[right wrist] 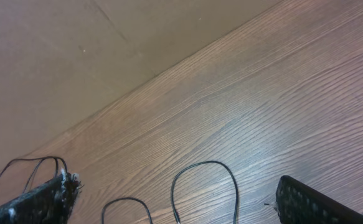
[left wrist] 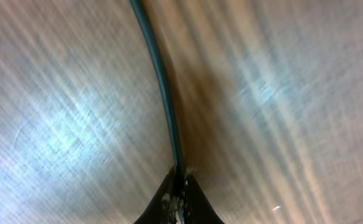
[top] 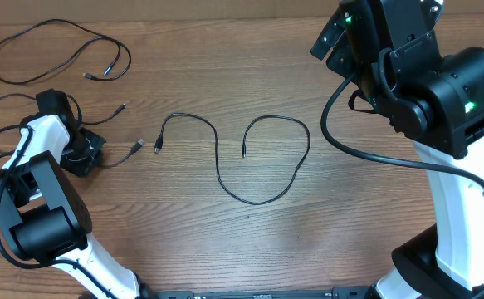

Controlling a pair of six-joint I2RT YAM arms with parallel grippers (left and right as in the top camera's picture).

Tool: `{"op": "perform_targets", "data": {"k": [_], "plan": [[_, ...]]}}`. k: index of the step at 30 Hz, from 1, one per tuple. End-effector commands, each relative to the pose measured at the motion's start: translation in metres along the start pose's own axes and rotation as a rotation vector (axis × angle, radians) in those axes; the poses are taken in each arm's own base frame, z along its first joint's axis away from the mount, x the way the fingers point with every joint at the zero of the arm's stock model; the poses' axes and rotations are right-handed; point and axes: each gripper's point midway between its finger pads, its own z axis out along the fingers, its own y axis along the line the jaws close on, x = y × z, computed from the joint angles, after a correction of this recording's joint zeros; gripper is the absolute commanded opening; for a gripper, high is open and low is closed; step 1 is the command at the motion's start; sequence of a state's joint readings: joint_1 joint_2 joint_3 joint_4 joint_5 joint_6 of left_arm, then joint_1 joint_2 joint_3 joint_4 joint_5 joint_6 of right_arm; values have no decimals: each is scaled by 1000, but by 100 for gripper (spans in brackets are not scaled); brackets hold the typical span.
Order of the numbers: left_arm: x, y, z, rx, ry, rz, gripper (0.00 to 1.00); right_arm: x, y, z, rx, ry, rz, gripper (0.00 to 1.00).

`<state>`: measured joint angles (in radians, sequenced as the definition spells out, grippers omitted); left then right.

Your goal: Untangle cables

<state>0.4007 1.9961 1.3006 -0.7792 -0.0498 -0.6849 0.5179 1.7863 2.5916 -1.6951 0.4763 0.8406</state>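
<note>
Three thin black cables lie on the wooden table. One is a loose loop at the far left point(top: 63, 22). A second point(top: 121, 158) curls around my left gripper point(top: 80, 154), with silver tips pointing right. The third point(top: 218, 166) winds in an S shape at the middle and also shows in the right wrist view point(right wrist: 206, 163). In the left wrist view my left gripper point(left wrist: 180, 186) is shut on a cable point(left wrist: 162, 81) low over the table. My right gripper point(top: 334, 41) is raised at the far right, open and empty point(right wrist: 175, 183).
The left arm's body point(top: 38, 212) fills the near left corner. The right arm point(top: 449, 100) and its thick wiring point(top: 366, 154) occupy the right side. A tan wall point(right wrist: 75, 62) borders the table's far edge.
</note>
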Motion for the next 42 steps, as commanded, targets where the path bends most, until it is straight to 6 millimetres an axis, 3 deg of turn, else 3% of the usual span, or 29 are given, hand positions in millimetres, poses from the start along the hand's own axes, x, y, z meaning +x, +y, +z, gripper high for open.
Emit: {"op": "perform_targets", "data": {"k": [1,6,13,16,20,21,23,25,27,31,36,42], "plan": [[-1,2,22,-1,-7,24,4,-3,-2,-1,7,-14,0,100],[-29,-23,13,95,-106,103,4,-3,-2,-1,7,-14,0,100],[-65,-76,-35,364,-131,94,4,-3,-2,-1,7,-14,-1,100],[-78,-82,-48,380,-170,104,4,-3,-2,-1,7,-14,0,100],[-84,-79,-51,375,-189,125,4,-3,-2,-1,7,-14,0,100],[-85,-78,-50,373,-188,127,14,-3,-2,-1,7,-14,0,100],[-85,-74,-49,365,-185,142,63,-3,-2,-1,7,-14,0,100],[-79,-66,-46,340,-156,159,85,-3,-2,-1,7,-14,0,100],[-72,-61,-43,322,-122,158,94,-3,-2,-1,7,-14,0,100],[-46,-75,-47,422,-11,219,90,-3,-2,-1,7,-14,0,100],[7,-123,-77,727,140,438,92,-3,-2,-1,7,-14,0,100],[74,-143,-82,712,293,542,95,-3,-2,-1,7,-14,0,100]]}}
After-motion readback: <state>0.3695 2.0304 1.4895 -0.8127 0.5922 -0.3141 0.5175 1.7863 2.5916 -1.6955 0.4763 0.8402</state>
